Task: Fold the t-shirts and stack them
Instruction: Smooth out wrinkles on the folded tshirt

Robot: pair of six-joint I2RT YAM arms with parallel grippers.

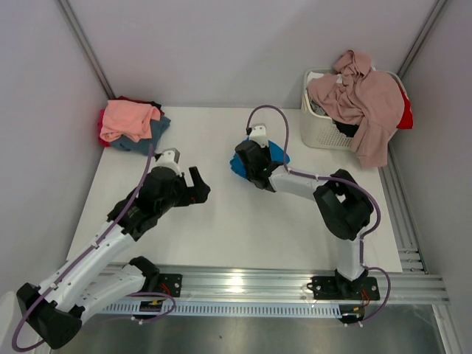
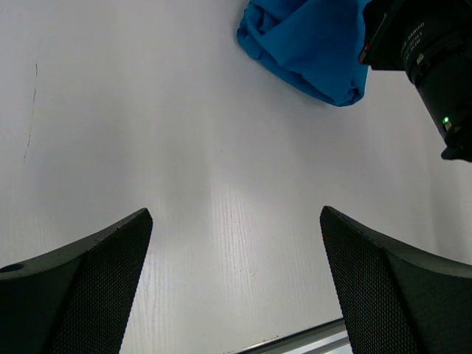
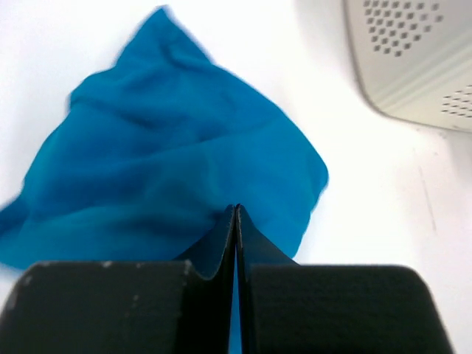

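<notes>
White table (image 1: pixel 221 221), one blue shirt (image 3: pixel 169 162), one basket (image 1: pixel 313 127)

A bright blue t-shirt (image 3: pixel 169 169) lies crumpled mid-worktop (image 1: pixel 221 221). A salmon pink shirt (image 1: pixel 129 118) tops the far-left heap, over a slate blue-grey shirt (image 1: pixel 151 134) and perhaps others. A mauve-pink shirt (image 1: pixel 365 99) drapes over the basket (image 1: pixel 317 129).

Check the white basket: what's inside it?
A dusty mauve-pink shirt is heaped on top, spilling over the front of the basket. A red shirt peeks out at the right edge, and dark cloth shows beneath. Anything deeper is covered by the pink shirt.
</notes>
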